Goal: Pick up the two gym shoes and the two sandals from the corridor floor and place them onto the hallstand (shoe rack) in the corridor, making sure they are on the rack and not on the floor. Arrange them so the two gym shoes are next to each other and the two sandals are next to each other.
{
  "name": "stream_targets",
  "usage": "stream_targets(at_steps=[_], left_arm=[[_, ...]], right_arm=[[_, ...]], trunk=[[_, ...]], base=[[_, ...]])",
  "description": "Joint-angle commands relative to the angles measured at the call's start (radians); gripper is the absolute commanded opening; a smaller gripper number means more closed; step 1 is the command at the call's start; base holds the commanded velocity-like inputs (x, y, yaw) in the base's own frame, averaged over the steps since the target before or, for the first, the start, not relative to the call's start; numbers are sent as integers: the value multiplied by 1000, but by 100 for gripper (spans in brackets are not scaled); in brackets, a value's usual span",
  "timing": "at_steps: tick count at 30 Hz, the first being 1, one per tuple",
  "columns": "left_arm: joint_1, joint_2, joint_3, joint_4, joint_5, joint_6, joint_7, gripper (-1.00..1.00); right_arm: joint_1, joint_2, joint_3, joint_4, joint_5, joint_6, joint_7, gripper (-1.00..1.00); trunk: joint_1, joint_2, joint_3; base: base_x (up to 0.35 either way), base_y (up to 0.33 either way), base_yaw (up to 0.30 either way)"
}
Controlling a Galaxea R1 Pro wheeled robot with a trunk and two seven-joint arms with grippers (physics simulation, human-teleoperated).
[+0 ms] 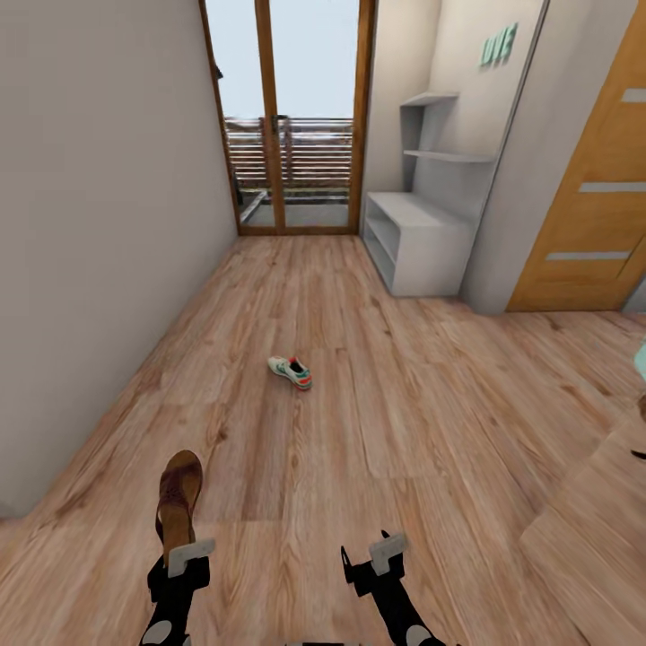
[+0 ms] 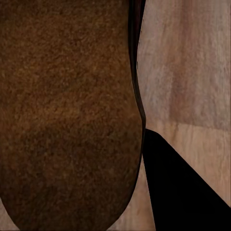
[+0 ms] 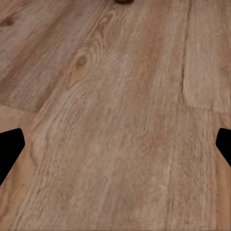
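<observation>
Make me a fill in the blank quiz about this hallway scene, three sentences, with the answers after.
1. The left claw holds a brown ____.
2. The lone sneaker lies on the ____, not on the rack.
3. The right claw is open and holds ____.

Answers: sandal; floor; nothing

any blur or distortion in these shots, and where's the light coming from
Head view: wide-angle bending, wall and door edges lean outward; brightest area is the glass balcony door; the white-and-green gym shoe casts almost no shadow. Left wrist view: the brown leather sandal is so close it reads as grainy texture. Right wrist view: the wood-grain plank floor looks soft and smeared, evenly lit, no glare.
</observation>
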Motion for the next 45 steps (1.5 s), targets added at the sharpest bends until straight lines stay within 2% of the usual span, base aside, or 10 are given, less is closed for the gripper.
stream_targets(at_steps=[1,23,27,29,31,34,38,45], left_arm=[[-1,0,0,1,2,-3,0,-100],[11,2,-2,-22,-1,-6,4,-100],[38,-1,-7,-113,-7,-2,3,-100],[78,-3,-10,-192,-10,4,2,-100],[94,-4,-11,-221,-12,5,2,-100],[140,-6,-14,-306,-13,11,2,-100],[174,-6,-15,-355,-14,12,2,-100],[183,-5,-15,-369,-15,12,-3,-100]], right_arm=[[-1,0,2,1,10,-2,-10,100],[-1,-7,-7,-5,6,-2,-12,100],[-1,-7,-6,-4,6,-2,-13,100],[-1,-6,-6,-4,7,-3,-13,100],[-1,-6,-6,-4,7,-3,-13,100],[-1,-7,-7,-3,7,-3,-13,100],[-1,-9,-6,0,7,-2,-14,100],[-1,-8,-6,0,8,-2,-14,100]], trunk=[[0,0,-1],[0,0,-1],[0,0,-1],[0,0,-1],[0,0,-1],[0,0,-1],[0,0,-1],[0,0,-1]], base=[[303,175,0],[324,106,0],[339,5,0],[339,1,0],[339,1,0],[339,0,0],[339,0,0],[339,0,0]])
